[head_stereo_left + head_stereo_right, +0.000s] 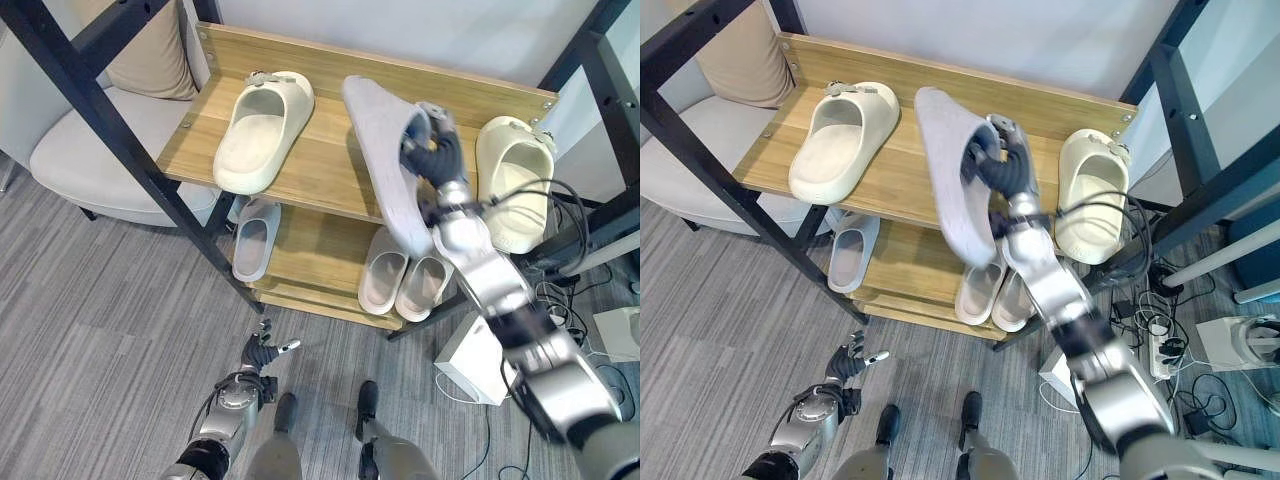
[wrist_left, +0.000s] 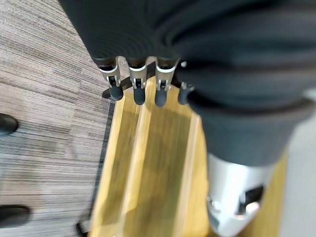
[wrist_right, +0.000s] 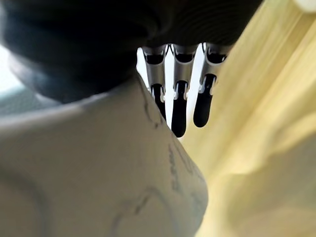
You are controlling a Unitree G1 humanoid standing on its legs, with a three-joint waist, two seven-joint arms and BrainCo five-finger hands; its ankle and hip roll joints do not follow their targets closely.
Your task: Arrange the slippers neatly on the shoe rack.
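Nearest the camera, low over the grey striped carpet (image 1: 120, 330), the left hand (image 1: 262, 354) hangs with its fingers loosely spread, holding nothing. Well above and beyond it, the right hand (image 1: 432, 150) is raised over the top board of the two-tier light wooden shoe rack (image 1: 325, 175), its fingers and thumb clamped on a pale grey foam slipper (image 1: 385, 160) that stands tilted on edge, sole outward, between two others. Well to that hand's left a cream foam slipper (image 1: 258, 128) lies flat on the top board; just to its right a second cream foam slipper (image 1: 514, 180) lies near the rack's end. Below the right hand, on the lower board, sit a pair of pale beige slippers (image 1: 405, 282) side by side, and further left a single grey slipper (image 1: 256, 238). Left of the rack stands a cream upholstered chair (image 1: 100, 150).
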